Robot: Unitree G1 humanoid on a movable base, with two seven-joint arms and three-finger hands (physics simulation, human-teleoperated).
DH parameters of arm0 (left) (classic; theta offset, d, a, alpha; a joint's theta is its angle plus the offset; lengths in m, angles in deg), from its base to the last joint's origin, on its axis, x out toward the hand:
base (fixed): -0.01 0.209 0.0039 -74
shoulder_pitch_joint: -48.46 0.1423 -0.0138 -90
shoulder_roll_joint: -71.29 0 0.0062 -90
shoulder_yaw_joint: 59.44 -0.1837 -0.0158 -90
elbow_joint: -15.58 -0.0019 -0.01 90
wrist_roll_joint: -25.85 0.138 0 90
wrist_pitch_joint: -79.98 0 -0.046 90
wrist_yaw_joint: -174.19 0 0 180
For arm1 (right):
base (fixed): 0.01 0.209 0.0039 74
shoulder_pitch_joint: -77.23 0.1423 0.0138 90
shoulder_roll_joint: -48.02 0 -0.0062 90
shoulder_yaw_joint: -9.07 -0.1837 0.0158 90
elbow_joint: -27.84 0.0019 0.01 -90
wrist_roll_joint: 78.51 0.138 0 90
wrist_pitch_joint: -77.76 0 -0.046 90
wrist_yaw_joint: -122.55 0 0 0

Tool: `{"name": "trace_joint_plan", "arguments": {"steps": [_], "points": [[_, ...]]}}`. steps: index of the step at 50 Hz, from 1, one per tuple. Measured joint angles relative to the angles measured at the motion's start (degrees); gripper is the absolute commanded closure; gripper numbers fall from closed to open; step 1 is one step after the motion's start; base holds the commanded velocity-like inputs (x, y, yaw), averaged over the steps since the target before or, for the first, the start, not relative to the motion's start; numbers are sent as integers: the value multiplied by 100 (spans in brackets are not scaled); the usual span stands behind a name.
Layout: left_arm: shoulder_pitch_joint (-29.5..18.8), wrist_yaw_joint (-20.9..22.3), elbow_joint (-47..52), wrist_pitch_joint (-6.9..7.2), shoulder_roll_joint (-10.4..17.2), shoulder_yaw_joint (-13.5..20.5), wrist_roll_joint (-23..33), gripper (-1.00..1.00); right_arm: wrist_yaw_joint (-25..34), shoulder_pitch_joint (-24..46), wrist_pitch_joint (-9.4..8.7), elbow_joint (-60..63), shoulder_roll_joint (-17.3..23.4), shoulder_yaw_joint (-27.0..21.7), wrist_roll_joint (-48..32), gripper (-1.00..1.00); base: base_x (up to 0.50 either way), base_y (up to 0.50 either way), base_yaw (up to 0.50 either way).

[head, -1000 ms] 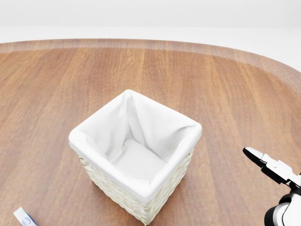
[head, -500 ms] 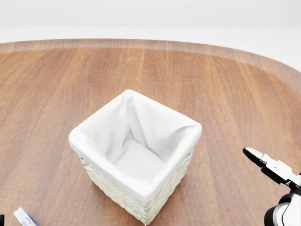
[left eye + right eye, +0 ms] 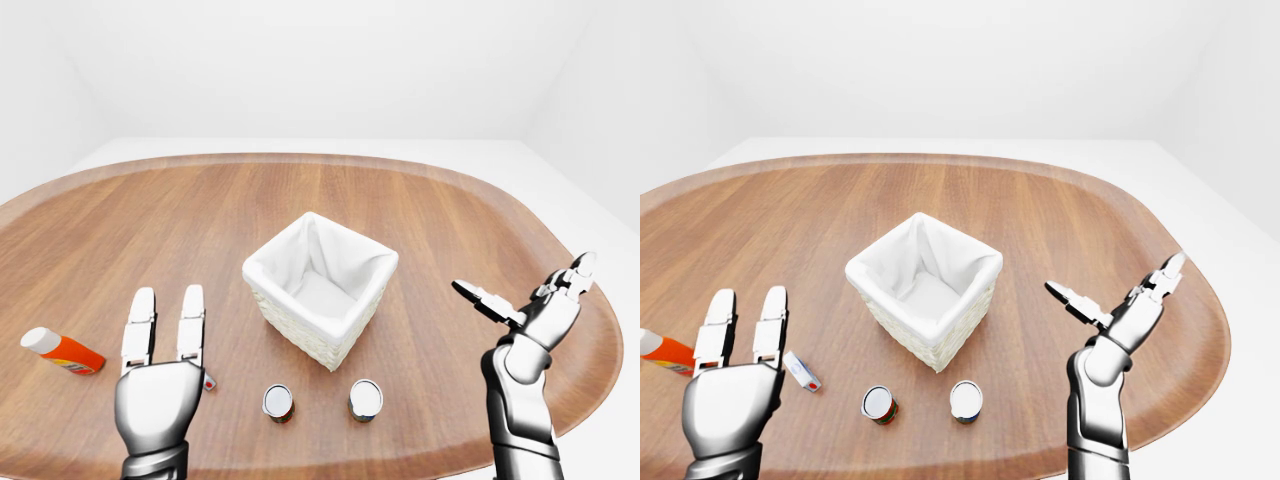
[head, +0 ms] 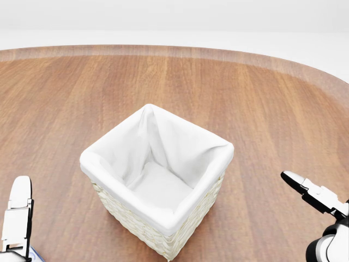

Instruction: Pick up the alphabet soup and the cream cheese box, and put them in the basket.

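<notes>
Left hand (image 3: 160, 385) has risen into the lower left corner of the head view since half a second ago, a pale finger now covering most of the small box seen there before; basket and right hand unchanged, camera steady. In the left-eye view the left hand stands at lower left, palm away, fingers (image 3: 190, 322) straight up and spread, grasping nothing. Cream cheese box (image 3: 802, 371) lies flat on the table (image 3: 150, 220) just right of that hand in the right-eye view, beside the fingers, not between them; contact cannot be told. Two cans stand upright along the bottom centre, lids toward the camera: left can (image 3: 878, 403) with a red-and-green label, right can (image 3: 965, 399) with a plain grey side. Which is the alphabet soup cannot be read. Both sit between the two hands, apart from either. Basket (image 3: 318, 340), white-lined wicker, sits mid-frame just above the cans, nothing in it. Right hand (image 3: 535, 305) at lower right, raised off the table, fingers splayed and released. Orange bottle (image 3: 62, 351) with white cap lies on its side at far left.
</notes>
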Motion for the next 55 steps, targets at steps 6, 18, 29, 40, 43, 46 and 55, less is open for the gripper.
{"name": "trace_joint_plan", "arguments": {"steps": [6, 18, 29, 40, 43, 46, 55], "points": [[25, 0, -191, 0, 74, -108, 82, -100, 0, 4, 0, -13, 3, 1, -3, -100, 0, 0, 0], [51, 0, -591, 0, 261, -468, 229, -100, 0, 2, 0, 0, 3, -1, -3, -100, 0, 0, 0], [-9, 0, -1035, 0, 456, -741, 250, -100, 0, 11, 0, -25, 7, 2, 2, -100, 0, 0, 0], [-109, 0, -1433, 0, 614, -921, 209, -100, 0, 12, 0, -28, 7, 6, -2, -100, 0, 0, 0], [-138, 0, -1528, 0, 646, -932, 180, -100, 0, 12, 0, -28, 6, 7, -2, -100, 0, 0, 0], [-151, 0, -1586, 0, 668, -938, 151, -100, 0, 10, 0, -18, 6, 7, -2, -100, 0, 0, 0], [-238, 0, -1937, 0, 711, -1006, 113, -100, 0, 10, 0, -13, 5, 6, -2, -100, 0, 0, 0]]}}
